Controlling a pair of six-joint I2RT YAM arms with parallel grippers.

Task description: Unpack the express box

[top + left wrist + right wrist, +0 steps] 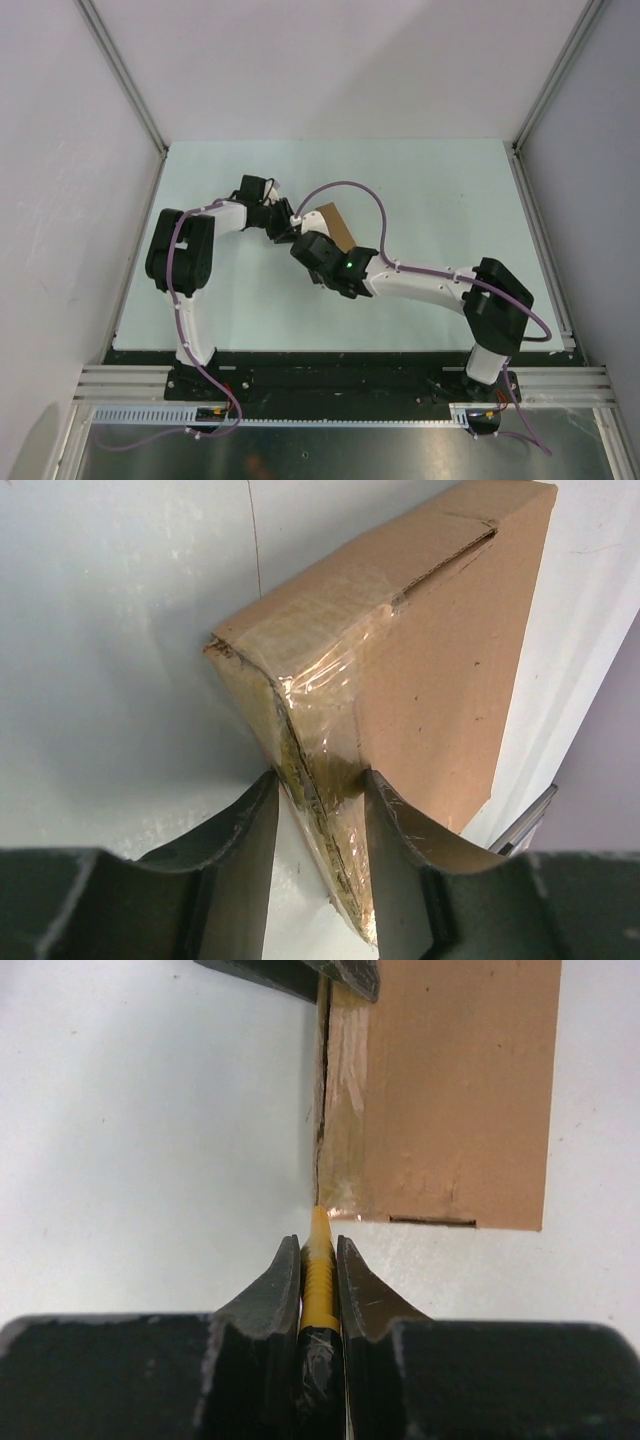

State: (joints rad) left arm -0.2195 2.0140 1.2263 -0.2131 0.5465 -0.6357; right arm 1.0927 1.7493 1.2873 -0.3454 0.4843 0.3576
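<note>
While the left gripper [318,785] pinches the box [440,660] edge, the right gripper [318,1250], closed on the knife [318,1285], faces the seam [322,1120] end-on, running far-left.

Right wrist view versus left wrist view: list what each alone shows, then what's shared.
Right wrist only: the yellow knife clamped in the right gripper, tip at the taped corner of the express box. Left wrist only: the box seen corner-on, and a grey wall past the edge of the table. Both: the box, clear tape, the left gripper on its edge, the table.
</note>
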